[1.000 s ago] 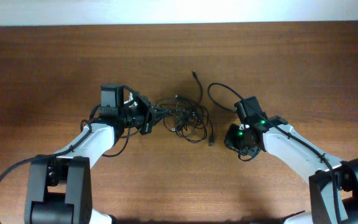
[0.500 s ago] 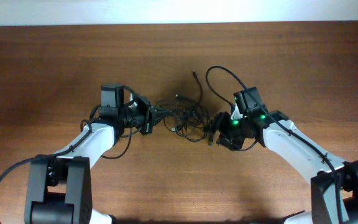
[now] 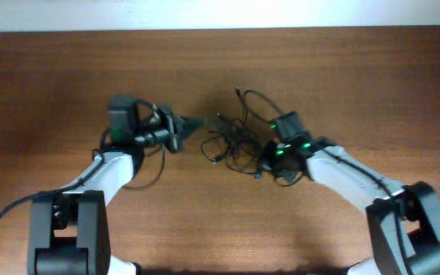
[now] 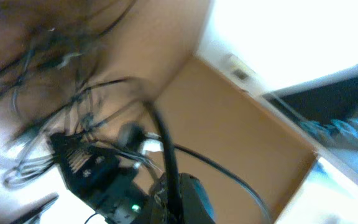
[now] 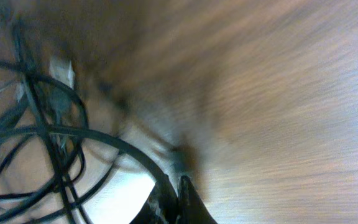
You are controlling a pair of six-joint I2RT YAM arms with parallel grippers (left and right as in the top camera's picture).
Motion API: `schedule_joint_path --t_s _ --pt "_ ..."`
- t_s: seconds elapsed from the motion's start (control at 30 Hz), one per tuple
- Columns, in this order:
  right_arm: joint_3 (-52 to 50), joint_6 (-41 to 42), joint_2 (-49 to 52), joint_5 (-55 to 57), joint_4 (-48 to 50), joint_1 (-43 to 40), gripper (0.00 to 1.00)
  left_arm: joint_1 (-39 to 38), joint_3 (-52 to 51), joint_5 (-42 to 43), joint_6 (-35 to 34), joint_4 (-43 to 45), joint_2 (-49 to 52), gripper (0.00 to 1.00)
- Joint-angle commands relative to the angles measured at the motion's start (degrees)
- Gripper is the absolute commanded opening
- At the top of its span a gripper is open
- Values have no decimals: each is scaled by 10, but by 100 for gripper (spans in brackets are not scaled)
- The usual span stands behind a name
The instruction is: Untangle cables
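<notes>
The cables [image 3: 231, 143] lie as a loose black tangle at the table's middle, with one plug end [image 3: 237, 91] sticking out at the back. My left gripper [image 3: 195, 121] is just left of the tangle, shut on a thin cable strand that stretches right into it. The blurred left wrist view shows that strand [image 4: 160, 134] rising from the shut fingers [image 4: 174, 202]. My right gripper [image 3: 263, 162] is at the tangle's right edge, shut on a cable. In the right wrist view that cable [image 5: 73, 134] curves away from the closed fingertips [image 5: 178, 198].
The brown wooden table [image 3: 357, 84] runs to a white wall along the far edge [image 3: 220, 29]. Thicker black arm cables [image 3: 140, 179] loop beside the left arm. The right arm's body [image 4: 92, 174] shows in the left wrist view.
My left gripper has lifted and moved slightly away, drawing its strand out. My right gripper has moved left up to the tangle with its cable, whose loop shifted left.
</notes>
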Motion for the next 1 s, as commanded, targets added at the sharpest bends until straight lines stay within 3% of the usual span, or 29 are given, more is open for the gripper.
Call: schedule_joint_path --t_s 0.0,0.07,0.2,0.37,0.53,0.6,0.63,0.73,0.87,0.93,0.97 --pt "3 -164 -38 44 -14 -78 4 54 10 2 23 130 -7 0" --pt "3 -190 -49 56 -43 -148 4 93 10 6 23 201 -7 0" --pt "3 -232 -49 41 -51 -254 4 155 10 32 23 202 -7 0" --pt "3 -250 -49 -195 -54 -271 4 156 10 57 89 200 -7 0" --pt "3 -356 -49 -485 -27 -271 4 142 10 85 209 198 -7 0" --pt "3 -369 -49 -529 7 -271 5 119 10 85 251 198 -7 0" --pt "3 -369 -48 -529 21 -271 10 108 10 86 268 198 -7 0" --pt "3 -368 -48 -450 36 -271 45 70 10 127 353 198 -7 0" --pt "3 -344 -48 -449 52 -243 63 41 10 144 358 208 -7 0" --pt "3 -176 -48 -358 106 -186 64 23 10 174 358 276 -7 0" --pt "3 -78 -48 -310 186 -129 64 16 10 198 358 311 -7 0"
